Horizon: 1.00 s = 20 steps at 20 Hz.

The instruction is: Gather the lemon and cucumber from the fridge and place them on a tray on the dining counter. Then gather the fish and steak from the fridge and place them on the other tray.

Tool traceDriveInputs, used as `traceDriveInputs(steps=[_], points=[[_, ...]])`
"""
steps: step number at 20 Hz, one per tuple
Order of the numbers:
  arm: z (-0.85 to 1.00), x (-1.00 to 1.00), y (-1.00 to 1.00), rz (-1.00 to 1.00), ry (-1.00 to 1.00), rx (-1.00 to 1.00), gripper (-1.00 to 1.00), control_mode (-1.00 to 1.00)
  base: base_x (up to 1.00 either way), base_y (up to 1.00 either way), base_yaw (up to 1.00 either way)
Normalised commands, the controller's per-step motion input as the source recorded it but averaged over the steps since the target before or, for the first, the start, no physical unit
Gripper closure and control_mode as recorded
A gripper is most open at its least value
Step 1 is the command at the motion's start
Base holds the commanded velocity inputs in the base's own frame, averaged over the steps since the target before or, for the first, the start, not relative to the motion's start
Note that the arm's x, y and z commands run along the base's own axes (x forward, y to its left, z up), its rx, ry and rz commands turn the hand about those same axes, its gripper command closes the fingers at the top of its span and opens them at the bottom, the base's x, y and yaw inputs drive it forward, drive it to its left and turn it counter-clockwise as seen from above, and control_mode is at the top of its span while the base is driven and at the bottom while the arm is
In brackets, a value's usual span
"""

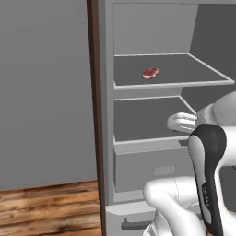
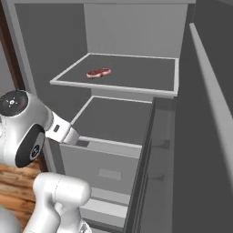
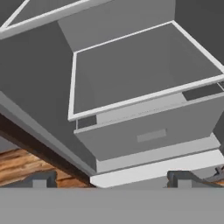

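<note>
Steak (image 1: 150, 73) lying flat on upper shelf (image 1: 184, 69) of open fridge (image 2: 132, 32), red-pink w/ pale edging; gripper (image 3: 111, 179) jaws standing wide apart, holding nothing; wood floor (image 1: 46, 207) showing

Rendered domestic kitchen. An open fridge (image 1: 152, 115), light grey outside and dark grey inside with pale-edged shelves, stands directly ahead of the gripper (image 3: 111, 179), above a closed drawer (image 3: 151, 135). A raw steak (image 1: 150, 73) lies on the upper shelf. Wood-plank flooring (image 1: 46, 207) and a plain grey wall (image 1: 44, 92) lie to the left.
</note>
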Motion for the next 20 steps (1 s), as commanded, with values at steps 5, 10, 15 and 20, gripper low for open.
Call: traceDriveInputs(steps=[5,10,15,20], points=[[0.48,0.11,-0.48,0.06,-0.23,0.0,-1.0,-1.0,0.0,0.0,0.0],[0.66,0.12,-0.15,0.0,-0.21,-0.04,-1.0,-1.0,0.0,0.0,0.0],[0.71,0.53,0.03,-0.08,-0.07,-0.09,-1.0,-1.0,0.0,0.0,0.0],[0.49,0.78,0.0,-0.16,0.03,-0.04,-1.0,-1.0,0.0,0.0,0.0]])
